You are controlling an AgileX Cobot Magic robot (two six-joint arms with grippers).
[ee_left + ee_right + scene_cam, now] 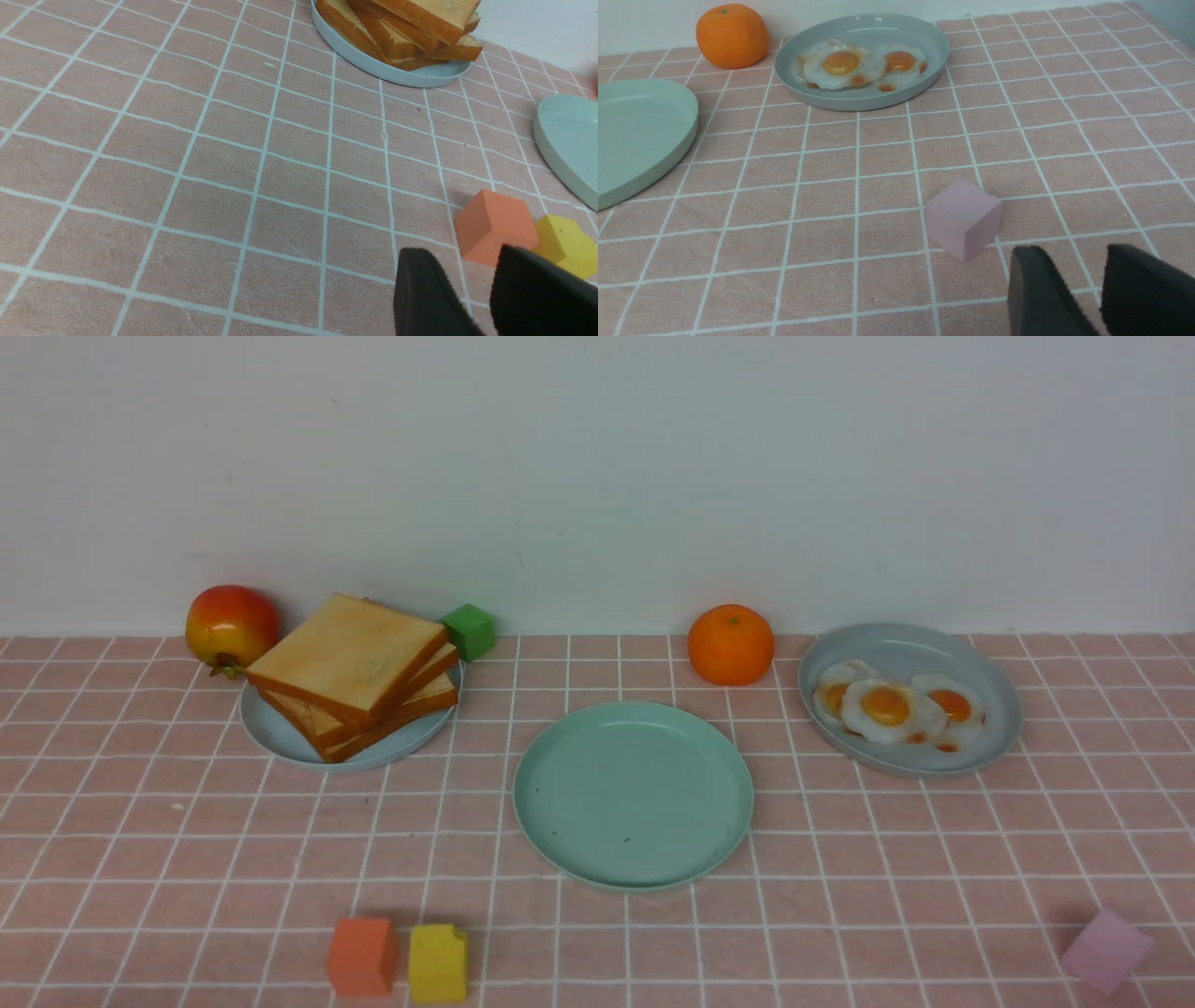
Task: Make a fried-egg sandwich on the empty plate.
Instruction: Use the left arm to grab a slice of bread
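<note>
Left gripper [460, 275], jaws slightly parted and empty, hovers near the orange cube [495, 224], and the toast stack [355, 663] lies ahead on its own side, nearer this arm than the right, left of the bare mint-green plate [633, 793].

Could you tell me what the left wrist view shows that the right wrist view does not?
Only the left wrist view: stacked toast slices on a pale blue plate, an orange cube beside a yellow block, and the left tool, open and empty. Only the right wrist view: fried eggs on a blue-grey plate, a tangerine, a pink cube, and the right tool, open and empty. Both: part of the empty mint-green plate and the pink checked tablecloth.
</note>
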